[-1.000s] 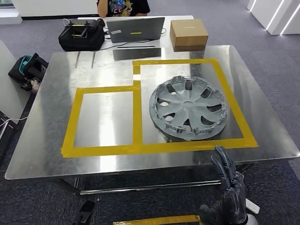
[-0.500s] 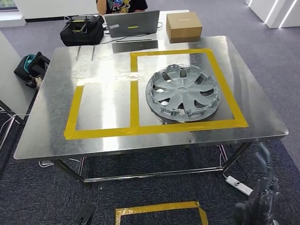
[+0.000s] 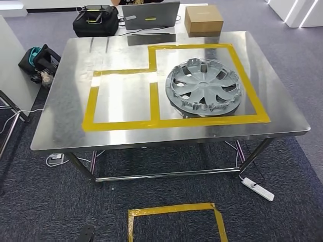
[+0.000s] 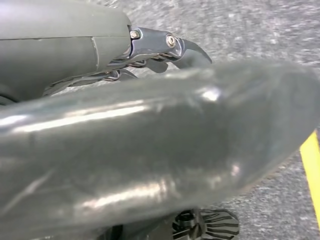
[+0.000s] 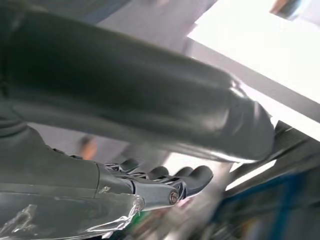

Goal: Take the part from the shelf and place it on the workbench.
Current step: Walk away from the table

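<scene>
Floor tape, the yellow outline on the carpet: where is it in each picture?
Head view: floor tape at the bottom middle, a yellow outline lying on the carpet.
Left wrist view: a yellow strip at the right edge, likely that same tape, on carpet.
Right wrist view: not in it; the background is blurred.
Shared landmark: the grey carpet, in the head and left wrist views.

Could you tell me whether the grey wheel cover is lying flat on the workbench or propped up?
Flat. In the head view the wheel cover rests level on the steel workbench, inside the larger yellow tape outline, with nothing under or against it.
</scene>
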Motion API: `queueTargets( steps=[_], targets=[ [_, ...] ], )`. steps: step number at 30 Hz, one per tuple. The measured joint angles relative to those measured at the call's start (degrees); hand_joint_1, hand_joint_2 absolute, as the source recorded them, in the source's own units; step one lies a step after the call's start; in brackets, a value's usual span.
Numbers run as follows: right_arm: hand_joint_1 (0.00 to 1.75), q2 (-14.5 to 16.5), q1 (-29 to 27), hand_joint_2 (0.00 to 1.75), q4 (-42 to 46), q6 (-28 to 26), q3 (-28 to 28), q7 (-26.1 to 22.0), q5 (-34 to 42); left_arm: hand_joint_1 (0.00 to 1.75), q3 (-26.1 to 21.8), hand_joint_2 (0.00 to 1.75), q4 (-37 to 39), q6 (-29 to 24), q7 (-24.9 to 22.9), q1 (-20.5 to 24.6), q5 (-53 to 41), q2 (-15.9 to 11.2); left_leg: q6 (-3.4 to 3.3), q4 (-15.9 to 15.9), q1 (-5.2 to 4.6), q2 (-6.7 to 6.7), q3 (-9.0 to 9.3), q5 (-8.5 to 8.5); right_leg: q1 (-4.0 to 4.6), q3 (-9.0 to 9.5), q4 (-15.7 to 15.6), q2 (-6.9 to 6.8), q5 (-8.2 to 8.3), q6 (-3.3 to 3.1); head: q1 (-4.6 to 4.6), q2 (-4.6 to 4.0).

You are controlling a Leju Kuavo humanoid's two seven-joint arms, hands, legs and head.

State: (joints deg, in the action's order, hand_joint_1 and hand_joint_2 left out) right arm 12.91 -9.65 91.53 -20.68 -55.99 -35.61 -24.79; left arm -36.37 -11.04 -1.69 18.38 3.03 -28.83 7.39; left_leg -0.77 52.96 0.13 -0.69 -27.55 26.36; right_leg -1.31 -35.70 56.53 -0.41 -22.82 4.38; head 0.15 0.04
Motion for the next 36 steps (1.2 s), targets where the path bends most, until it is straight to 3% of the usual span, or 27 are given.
queueTargets(
  steps=[1,3,4,5,6,7,9,10,12,14,16,18,19,20,22,23,24,26,27,29,30,32,34,35,36],
  targets=[
    [0.0,0.0,1.1,0.0,-3.5,-0.2,-3.2,-0.7,-0.4,0.0,-0.2,0.0,0.0,0.0,0.0,-0.1,0.0,0.1,-0.5,-0.2,0.03,0.03,-0.6,-0.61,0.0,-1.14,2.6,0.11,-2.36,0.15,0.16,0.0],
    [0.0,0.0,3.2,0.0,-8.6,-0.3,-8.0,-1.1,-1.0,0.0,-0.5,0.0,0.0,0.0,0.0,-0.1,0.0,0.3,-0.92,0.0,-0.16,0.25,-1.78,-1.5,0.07,-3.74,10.8,0.31,-7.69,0.33,0.45,0.0],
    [0.0,0.1,4.1,0.0,-10.5,-0.2,-9.8,-0.5,-1.6,0.0,-0.7,0.0,0.0,0.0,0.0,-0.1,0.0,0.4,-0.94,0.2,-0.24,0.41,-2.35,-1.86,0.1,-4.47,14.3,0.32,-9.18,0.39,0.47,0.0],
    [0.0,0.1,4.7,0.0,-12.1,-0.2,-11.3,0.8,-2.5,0.0,-0.9,0.0,0.0,0.0,0.0,-0.1,0.0,0.4,-0.9,0.4,-0.31,0.53,-2.87,-2.15,0.09,-4.26,16.0,0.32,-9.49,0.41,0.47,0.0],
    [0.0,0.1,5.4,0.0,-14.0,-0.6,-12.7,3.0,-4.2,0.0,-1.1,0.0,0.0,0.0,0.0,-0.1,0.0,0.5,-0.78,0.6,-0.32,0.61,-3.36,-2.42,0.08,-2.83,15.3,0.31,-8.67,0.42,0.46,0.0],
    [0.0,-0.2,6.1,0.0,-16.7,-1.5,-14.0,5.8,-6.6,0.0,-1.3,0.0,0.0,0.1,0.0,-0.1,-0.1,0.5,-0.57,0.7,-0.28,0.64,-3.79,-2.69,0.05,-0.23,12.1,0.3,-7.2,0.42,0.47,0.0],
    [0.0,-1.3,7.9,0.0,-25.5,-4.7,-16.4,12.3,-12.1,0.0,-1.6,0.0,0.0,0.2,0.0,0.1,-0.4,0.6,0.03,1.2,-0.26,0.65,-4.54,-3.21,0.03,5.96,3.2,0.34,-5.46,0.32,0.51,0.0],
    [0.0,-2.1,8.6,0.0,-31.1,-6.5,-17.4,15.4,-14.4,0.0,-1.7,0.0,0.0,0.2,0.0,0.2,-0.5,0.7,0.36,1.4,-0.31,0.62,-4.79,-3.51,0.05,7.9,0.2,0.4,-5.29,0.1,0.53,0.0],
    [0.0,-3.3,9.6,0.0,-42.1,-9.5,-19.0,21.2,-17.7,0.0,-1.8,0.0,0.0,0.1,-0.2,0.4,-0.8,0.7,0.95,1.7,-0.46,0.53,-5.21,-4.18,0.23,8.7,-1.3,0.58,-5.4,-0.56,0.56,0.0],
    [0.0,-3.8,10.1,0.0,-50.9,-10.9,-20.0,25.8,-19.5,0.0,-1.9,0.0,0.0,0.0,-0.5,0.4,-1.0,0.7,1.55,2.0,-0.38,0.53,-5.84,-4.05,0.16,7.42,-0.7,0.62,-4.82,-1.48,0.54,0.0],
    [0.0,-4.1,10.6,0.0,-57.5,-11.2,-20.5,28.2,-20.2,0.0,-2.0,0.0,0.0,0.0,-0.6,0.4,-1.2,0.6,2.19,5.2,-0.31,0.55,-7.42,-0.2,0.06,5.83,-0.5,0.6,-3.69,-2.58,0.36,0.0],
    [0.0,-4.3,10.9,0.0,-62.3,-11.1,-20.8,29.3,-20.4,0.0,-2.1,0.0,0.0,0.0,-0.7,0.5,-1.3,0.7,2.59,12.6,-0.29,0.57,-9.53,5.79,0.17,4.17,-0.4,0.55,-2.35,-3.15,0.21,0.0],
    [0.0,-4.4,11.1,0.0,-64.1,-10.8,-21.0,29.9,-20.5,0.0,-2.1,0.0,0.0,0.0,-0.8,0.6,-1.5,0.6,2.61,16.2,-0.29,0.57,-10.18,7.51,0.29,3.29,-0.4,0.51,-1.7,-3.25,0.19,0.0],
    [0.0,-4.5,11.3,0.0,-65.7,-10.2,-21.2,30.3,-20.5,0.0,-2.1,0.0,0.0,-0.1,-0.8,0.7,-1.7,0.7,2.5,18.5,-0.32,0.57,-10.17,7.83,0.46,2.4,-0.4,0.49,-1.1,-3.31,0.2,0.0],
    [0.0,-4.5,11.7,0.0,-68.0,-8.8,-21.5,29.9,-20.2,0.0,-2.1,0.0,0.0,-0.1,-0.9,0.8,-2.3,0.7,1.8,17.6,-0.54,0.54,-7.77,4.71,0.9,0.7,-0.3,0.58,0.09,-3.44,0.19,0.0],
    [0.0,-4.5,11.8,0.0,-68.9,-8.0,-21.6,28.8,-19.7,0.0,-2.1,0.0,0.0,-0.2,-0.8,1.0,-2.6,0.6,1.08,14.7,-0.8,0.27,-5.37,2.9,1.03,-0.05,-0.3,0.79,0.71,-3.49,0.2,0.0],
    [0.0,-4.4,12.1,0.0,-69.6,-7.1,-21.8,27.3,-18.9,0.0,-2.1,0.0,0.0,-0.3,-0.7,1.1,-2.8,0.6,0.23,10.5,-1.24,-0.33,-2.05,2.16,1.19,-0.67,-0.3,1.02,1.35,-3.42,0.23,0.0],
    [0.0,-4.6,12.7,0.0,-70.8,-5.1,-22.4,24.0,-17.3,0.0,-2.1,0.0,-0.1,-0.5,-0.3,1.4,-3.1,0.5,-0.86,2.0,-1.92,-1.38,3.81,3.25,1.35,-1.48,-0.3,1.51,2.73,-3.14,0.16,0.0],
    [0.0,-4.8,13.0,0.0,-71.2,-4.2,-22.6,22.7,-16.8,0.0,-2.1,0.0,-0.1,-0.6,-0.2,1.6,-3.3,0.4,-0.99,-0.5,-2.15,-1.53,5.37,4.01,1.41,-1.71,-0.4,1.7,3.41,-2.91,0.06,0.0],
    [0.0,-5.2,13.2,0.0,-71.9,-2.9,-22.9,21.1,-16.5,0.0,-2.1,0.0,-0.1,-0.8,-0.4,1.7,-3.9,0.5,-1.09,-1.3,-2.08,-0.78,5.2,3.62,1.4,-2.22,-0.6,2.12,4.36,-2.44,-0.09,0.0],
    [0.0,-5.6,13.2,0.0,-72.2,-2.6,-23.0,20.9,-16.6,0.0,-2.1,0.0,-0.1,-1.1,-0.9,1.7,-4.4,0.6,-1.39,-1.4,-1.94,-0.35,4.84,3.13,1.36,-2.79,0.2,2.12,3.66,-2.14,-0.09,0.0],
    [0.0,-6.1,13.3,0.0,-72.9,-2.0,-23.0,20.7,-17.1,0.0,-2.0,0.0,-0.1,-2.0,-2.3,1.6,-5.4,0.7,-1.83,-1.4,-1.65,0.66,3.97,2.1,1.22,-5.05,5.7,1.61,-0.35,-1.5,0.17,0.0],
    [0.0,-6.4,13.6,0.0,-73.6,-1.6,-23.0,20.6,-17.3,0.0,-2.0,0.0,-0.1,-3.8,-3.3,1.5,-5.9,0.7,-1.91,-1.2,-1.6,1.71,2.88,1.35,1.06,-7.45,14.0,1.01,-5.0,-0.87,0.42,0.0],
    [0.0,-6.5,13.7,0.0,-73.9,-1.5,-23.0,20.6,-17.4,0.0,-2.0,0.0,-0.1,-4.7,-3.7,1.5,-6.0,0.7,-1.82,-1.0,-1.59,2.24,2.33,1.05,0.93,-7.69,16.4,0.83,-6.15,-0.63,0.44,0.0],
    [0.0,-6.5,13.7,0.0,-74.2,-1.4,-23.0,20.6,-17.3,0.0,-2.0,0.0,-0.1,-5.6,-3.9,1.5,-6.2,0.7,-1.69,-0.8,-1.54,2.79,1.85,0.83,0.76,-6.6,16.4,0.64,-6.28,-0.42,0.43,0.0]
  ],
)
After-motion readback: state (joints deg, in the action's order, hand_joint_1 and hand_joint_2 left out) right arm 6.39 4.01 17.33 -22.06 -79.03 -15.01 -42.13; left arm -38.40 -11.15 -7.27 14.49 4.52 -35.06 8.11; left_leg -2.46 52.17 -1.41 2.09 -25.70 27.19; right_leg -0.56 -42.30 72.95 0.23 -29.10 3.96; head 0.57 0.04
